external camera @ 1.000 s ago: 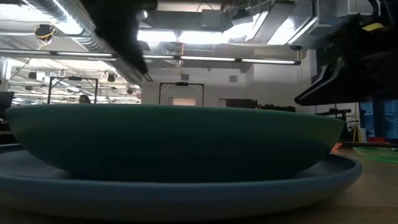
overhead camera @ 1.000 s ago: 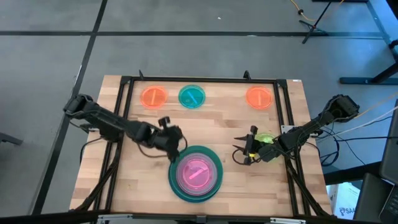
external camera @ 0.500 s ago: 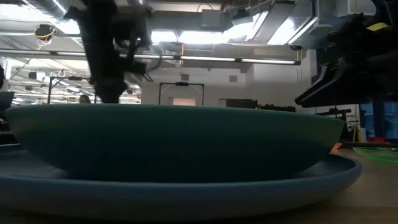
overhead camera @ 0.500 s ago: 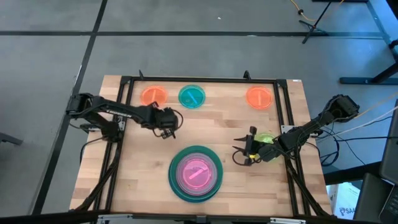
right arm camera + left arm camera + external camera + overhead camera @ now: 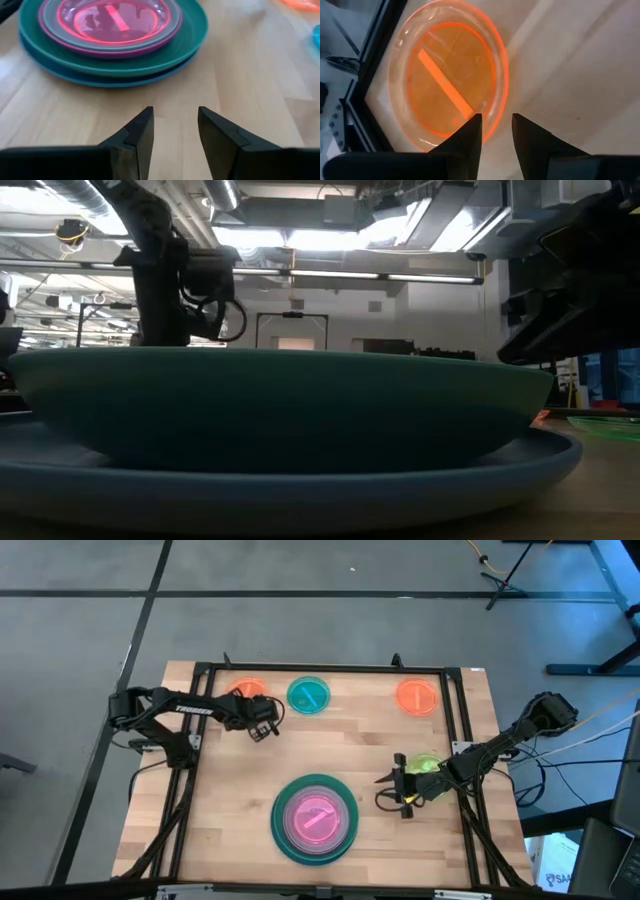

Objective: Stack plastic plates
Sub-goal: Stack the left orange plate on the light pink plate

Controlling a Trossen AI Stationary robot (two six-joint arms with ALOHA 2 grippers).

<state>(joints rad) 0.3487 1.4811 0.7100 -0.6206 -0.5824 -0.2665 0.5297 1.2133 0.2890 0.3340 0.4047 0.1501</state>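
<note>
A stack [image 5: 315, 818] sits near the table's near edge: large blue and green plates below, magenta and pale teal on them, a small pink one [image 5: 107, 17] on top. Small orange [image 5: 247, 695], teal [image 5: 308, 694] and orange [image 5: 416, 696] plates lie flat along the far edge. A lime plate [image 5: 426, 763] lies partly under the right arm. My left gripper [image 5: 266, 726] is open over the left orange plate [image 5: 450, 75], fingertips [image 5: 496, 131] either side of its near-right rim. My right gripper [image 5: 398, 792] is open, low over the wood right of the stack, facing it [image 5: 175, 125].
A black frame [image 5: 205, 675] runs around the tabletop's far and side edges, close behind the left orange plate. Bare wood lies between the stack and the far row of plates. In the low view the stack [image 5: 280, 420] fills the foreground and hides the table behind it.
My left gripper has swung away from the stack's far-left rim, toward the table's far-left, and now hangs over the left orange plate. My right gripper has shifted slightly toward the near edge. No plate has moved.
</note>
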